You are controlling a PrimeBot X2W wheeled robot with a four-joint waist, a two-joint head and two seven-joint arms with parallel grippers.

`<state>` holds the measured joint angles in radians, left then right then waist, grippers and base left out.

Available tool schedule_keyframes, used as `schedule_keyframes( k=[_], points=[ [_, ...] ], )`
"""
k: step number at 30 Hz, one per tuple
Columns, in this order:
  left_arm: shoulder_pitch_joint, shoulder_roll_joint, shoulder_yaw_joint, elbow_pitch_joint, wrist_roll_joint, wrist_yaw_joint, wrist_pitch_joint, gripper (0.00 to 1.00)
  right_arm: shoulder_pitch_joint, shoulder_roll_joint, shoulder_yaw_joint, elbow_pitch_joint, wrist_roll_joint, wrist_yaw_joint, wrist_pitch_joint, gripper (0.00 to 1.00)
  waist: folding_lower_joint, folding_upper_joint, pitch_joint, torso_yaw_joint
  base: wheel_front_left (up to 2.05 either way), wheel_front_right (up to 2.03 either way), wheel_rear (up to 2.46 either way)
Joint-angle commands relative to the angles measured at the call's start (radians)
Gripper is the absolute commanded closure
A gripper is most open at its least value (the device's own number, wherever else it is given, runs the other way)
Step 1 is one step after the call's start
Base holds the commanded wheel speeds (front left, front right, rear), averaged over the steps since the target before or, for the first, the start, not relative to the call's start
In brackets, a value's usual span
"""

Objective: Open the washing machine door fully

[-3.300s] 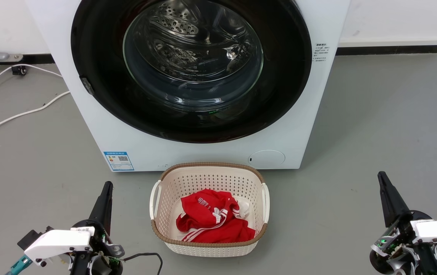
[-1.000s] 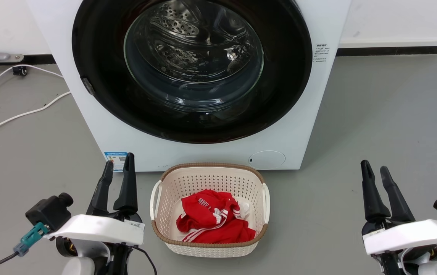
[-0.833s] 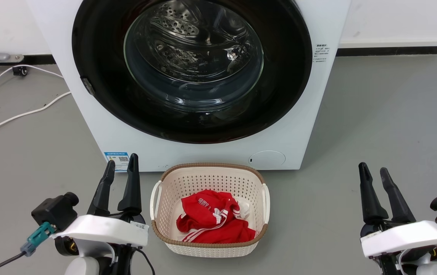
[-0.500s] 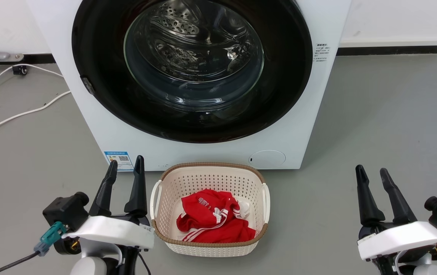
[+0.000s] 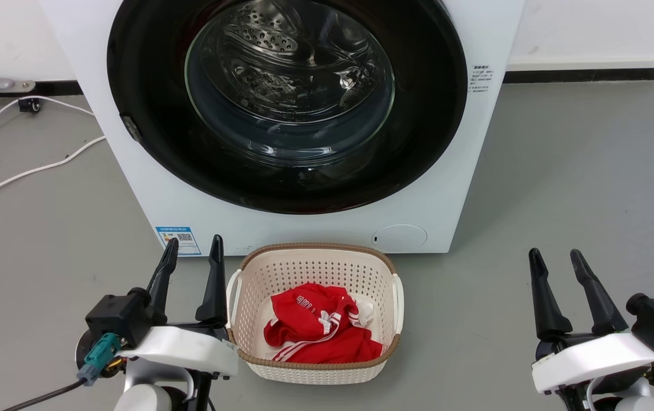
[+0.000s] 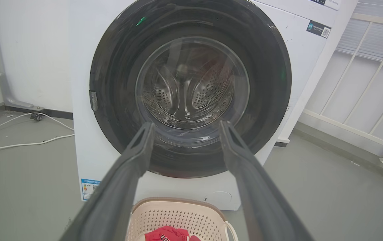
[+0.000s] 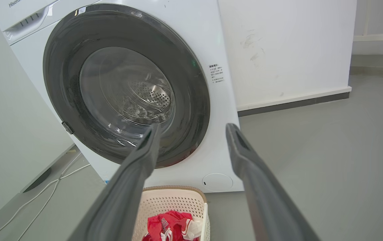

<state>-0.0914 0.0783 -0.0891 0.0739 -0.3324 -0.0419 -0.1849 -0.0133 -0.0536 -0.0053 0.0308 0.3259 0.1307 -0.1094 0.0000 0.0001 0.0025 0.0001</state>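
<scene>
Washing machine door (image 5: 289, 85) closed, well ahead of left gripper (image 5: 195, 240) and right gripper (image 5: 553, 254); both spread, empty. Door probably heavy, stiff, slippery gloss; hook rim tab (image 5: 131, 128), ahead-above left gripper.

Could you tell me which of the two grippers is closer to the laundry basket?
The left gripper: its open fingers rise right beside the basket's left rim, while the right gripper stands well apart.

We seem to stand in a plain laundry or test room: a washer (image 5: 304, 231) on a bare grey floor (image 5: 589, 200), white walls (image 5: 589, 28), a basket (image 5: 315, 248) of clothes (image 5: 315, 331), and loose cables (image 5: 41, 167) trailing along the skirting.
</scene>
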Motion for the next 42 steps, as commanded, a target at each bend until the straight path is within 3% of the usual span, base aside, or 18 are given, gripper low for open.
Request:
schedule_keyframes(
  k=[1,17,42],
  points=[
    [-0.015,0.003,-0.003,-0.005,0.022,0.007,-0.007,0.00,0.001,0.002,0.000,-0.013,-0.020,0.000,-0.006,0.00,0.0000,-0.0001,0.000,0.000,0.00,0.00,0.00],
    [-0.008,0.001,-0.020,0.011,0.140,0.034,-0.042,0.00,0.012,0.003,-0.002,-0.024,-0.131,0.000,-0.012,0.00,0.0000,-0.0001,-0.002,0.002,0.00,0.00,0.00],
    [-0.003,-0.014,-0.027,0.025,0.286,0.040,-0.083,0.00,0.025,0.005,0.005,-0.028,-0.273,0.000,-0.024,0.00,0.0000,-0.0001,-0.003,0.005,0.00,0.00,0.00]
  ],
)
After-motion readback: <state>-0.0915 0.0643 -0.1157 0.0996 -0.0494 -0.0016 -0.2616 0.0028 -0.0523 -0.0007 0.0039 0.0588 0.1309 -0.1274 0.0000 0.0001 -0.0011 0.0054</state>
